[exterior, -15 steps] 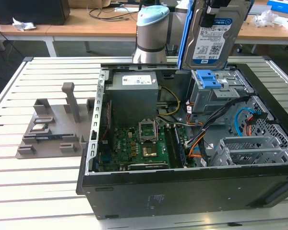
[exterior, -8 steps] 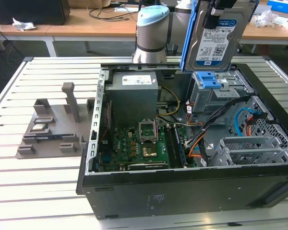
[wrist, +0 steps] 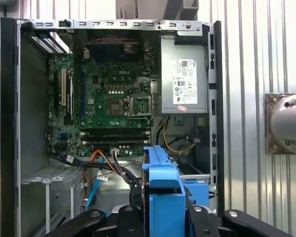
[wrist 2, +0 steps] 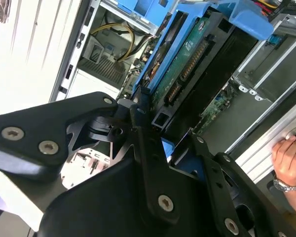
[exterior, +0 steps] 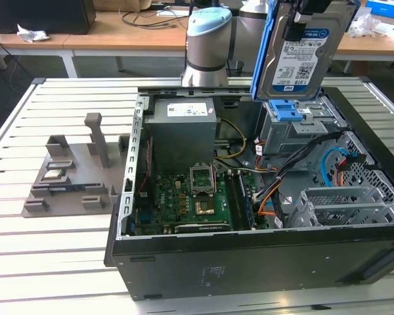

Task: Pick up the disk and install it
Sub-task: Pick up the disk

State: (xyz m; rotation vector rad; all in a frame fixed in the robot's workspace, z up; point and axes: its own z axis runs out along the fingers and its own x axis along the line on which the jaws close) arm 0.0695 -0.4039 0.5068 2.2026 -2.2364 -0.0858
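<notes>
Exterior view, nearest first: open case point(exterior: 249, 262) lies on its side on the slatted bench point(exterior: 46, 262), board point(exterior: 184, 203) exposed at centre. Right of centre stands the grey cage point(exterior: 295, 134), blue latch point(exterior: 291, 110) on top.

Just above the cage, upper right of frame, the disk point(exterior: 302, 56) hangs upright and not seated, label toward the camera, blue rails point(exterior: 261, 59) down its long edges. Cannot tell whether its lower end touches the latch.

Gripper point(exterior: 308, 16) holds the upper end, jaws pinching the disk across its flat faces. Second wrist view shows the bare circuit face point(wrist 2: 190, 54).

Judgement: dense and stiff. The metal shell is smooth and could slip if gripped lightly. Circuit face and connector are fragile. The rails look the safer hold.

Farthest: arm base point(exterior: 207, 46), then desks point(exterior: 118, 39).
</notes>
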